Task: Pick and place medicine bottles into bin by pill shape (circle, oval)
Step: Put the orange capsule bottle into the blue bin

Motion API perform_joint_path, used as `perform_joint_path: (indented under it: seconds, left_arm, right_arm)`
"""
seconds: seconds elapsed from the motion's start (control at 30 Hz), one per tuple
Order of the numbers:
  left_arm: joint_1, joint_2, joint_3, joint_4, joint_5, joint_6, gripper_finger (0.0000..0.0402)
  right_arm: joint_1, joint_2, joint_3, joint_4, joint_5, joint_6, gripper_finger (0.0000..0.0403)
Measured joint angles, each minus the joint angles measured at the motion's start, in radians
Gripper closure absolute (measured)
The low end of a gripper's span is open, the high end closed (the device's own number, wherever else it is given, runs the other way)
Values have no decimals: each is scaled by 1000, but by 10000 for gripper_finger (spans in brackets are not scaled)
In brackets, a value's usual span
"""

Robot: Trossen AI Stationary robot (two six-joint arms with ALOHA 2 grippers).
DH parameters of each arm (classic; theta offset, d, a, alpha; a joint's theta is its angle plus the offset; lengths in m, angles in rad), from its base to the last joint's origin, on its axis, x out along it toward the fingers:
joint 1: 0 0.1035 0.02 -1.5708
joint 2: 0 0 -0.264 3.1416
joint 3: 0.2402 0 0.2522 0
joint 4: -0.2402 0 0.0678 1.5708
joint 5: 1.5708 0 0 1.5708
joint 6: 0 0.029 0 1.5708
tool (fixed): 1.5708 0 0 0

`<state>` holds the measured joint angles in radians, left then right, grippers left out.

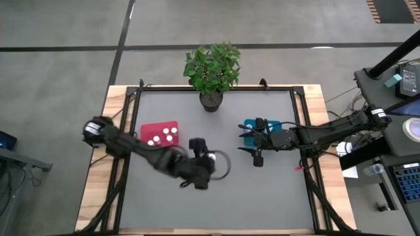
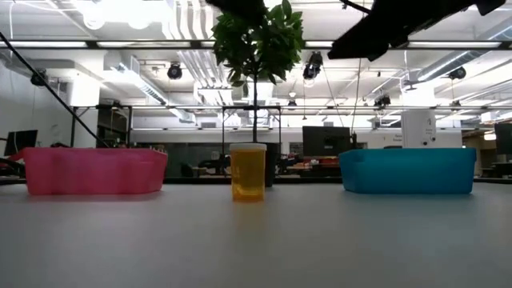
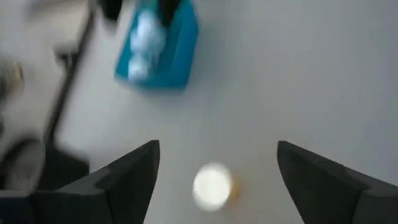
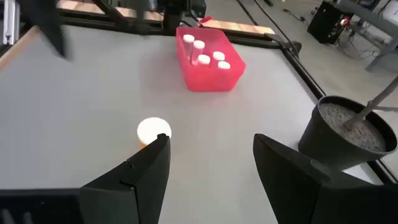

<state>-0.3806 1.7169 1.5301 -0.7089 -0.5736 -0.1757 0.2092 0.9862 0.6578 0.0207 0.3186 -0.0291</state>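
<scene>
One medicine bottle, orange with a white cap, stands upright on the table between the two bins. It also shows in the left wrist view and the right wrist view. My left gripper is open and hangs above the bottle, one finger on either side, touching nothing; in the high view the bottle's white cap shows by it. The red bin holds several white-capped bottles. The teal bin also holds bottles. My right gripper is open and empty by the teal bin.
A black pot with a green plant stands at the table's far edge, between the bins; it shows close to my right gripper in the right wrist view. Bare grey table lies toward the near edge.
</scene>
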Motion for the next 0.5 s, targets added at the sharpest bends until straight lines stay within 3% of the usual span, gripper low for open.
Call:
perform_joint_path:
  seconds: [0.2,0.5]
  left_arm:
    - [-92,-135,-260,506,-38,214,98]
    - [-103,-333,-524,767,-44,235,98]
  right_arm:
    - [0,65,12,56,-3,-37,184]
    - [0,182,73,72,-4,-68,184]
